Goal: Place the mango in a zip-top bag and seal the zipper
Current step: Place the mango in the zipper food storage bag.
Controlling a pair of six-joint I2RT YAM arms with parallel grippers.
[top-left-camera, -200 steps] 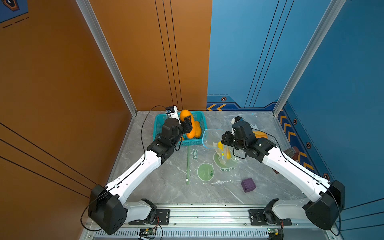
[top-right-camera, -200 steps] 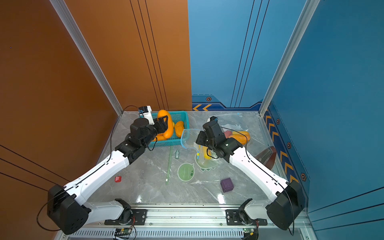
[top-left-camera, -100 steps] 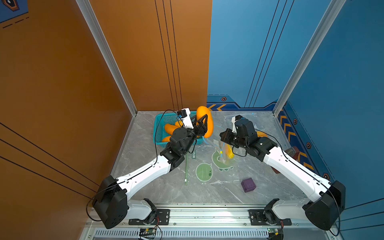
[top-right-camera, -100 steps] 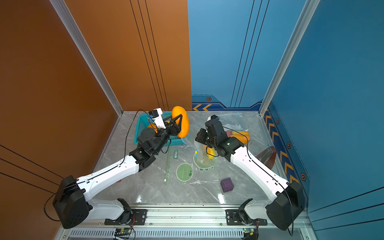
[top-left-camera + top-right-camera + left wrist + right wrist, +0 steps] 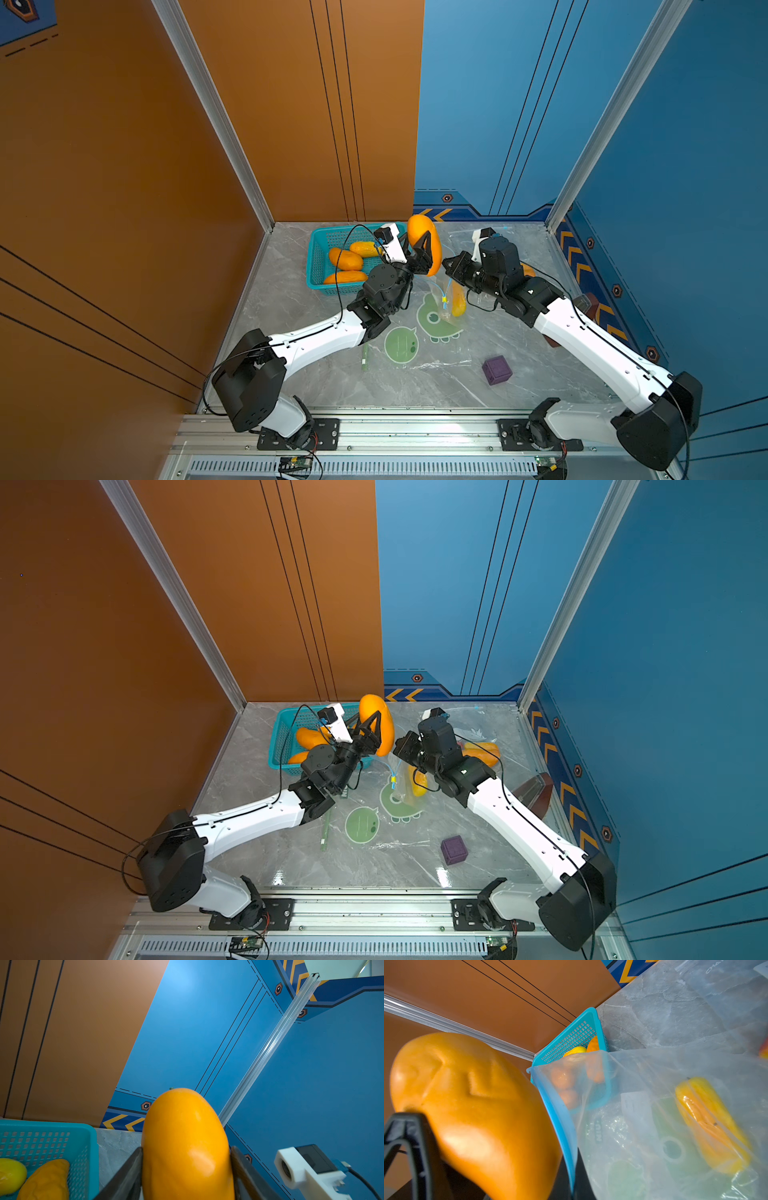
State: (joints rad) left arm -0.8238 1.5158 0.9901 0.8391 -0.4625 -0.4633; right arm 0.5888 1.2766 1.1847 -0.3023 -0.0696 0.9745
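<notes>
A: Where's the mango [image 5: 417, 230]?
B: Up off the counter [image 5: 274, 291], clamped between the left jaws, at twelve o'clock from the zip-top bag [image 5: 434, 320], with the teal basket [image 5: 318, 249] at its nine o'clock.
A: And the right jaws?
B: Pressed together on the bag's blue zipper rim, holding it raised just beside the mango.

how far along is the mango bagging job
Done: the mango is out of the basket, clamped in the left gripper. In hand: the right gripper pinches the bag rim, mango just beside its mouth. Left: put it in, let go, seal the zipper.
</notes>
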